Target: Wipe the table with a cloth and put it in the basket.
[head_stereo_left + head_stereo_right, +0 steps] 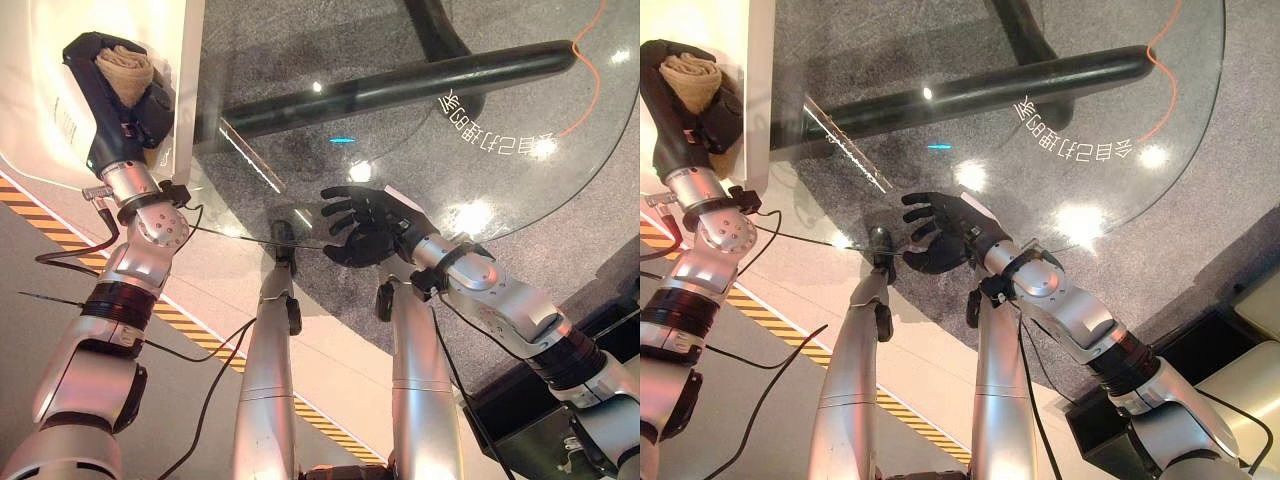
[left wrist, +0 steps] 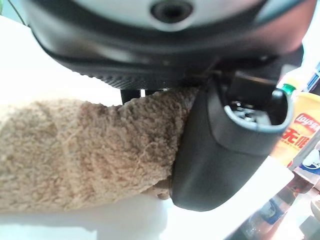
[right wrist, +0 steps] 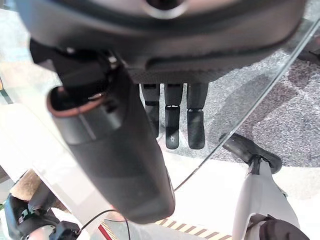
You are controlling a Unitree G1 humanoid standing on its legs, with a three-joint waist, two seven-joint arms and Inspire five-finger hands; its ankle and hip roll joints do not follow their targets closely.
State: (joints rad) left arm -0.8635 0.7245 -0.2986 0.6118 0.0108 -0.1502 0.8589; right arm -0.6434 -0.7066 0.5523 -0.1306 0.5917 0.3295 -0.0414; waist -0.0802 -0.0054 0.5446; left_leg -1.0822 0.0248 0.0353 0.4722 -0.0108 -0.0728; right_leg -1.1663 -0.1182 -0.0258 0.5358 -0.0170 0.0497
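A tan fleecy cloth (image 1: 125, 68) is bunched in my left hand (image 1: 118, 118), which is raised at the far left over a white surface (image 1: 35, 70). In the left wrist view the cloth (image 2: 75, 155) is pressed between the palm and the curled thumb (image 2: 225, 150). My right hand (image 1: 370, 232) hovers open at the near edge of the round glass table (image 1: 520, 130), fingers spread and holding nothing. Its straight fingers (image 3: 172, 120) also show in the right wrist view, above the glass.
A black table base (image 1: 400, 85) lies under the glass, on grey carpet. An orange cable (image 1: 592, 70) runs across the floor at the far right. Yellow-black floor tape (image 1: 190, 325) crosses below. A dark box (image 1: 520, 400) sits at the lower right. Snack packets (image 2: 300, 135) stand beyond the left hand.
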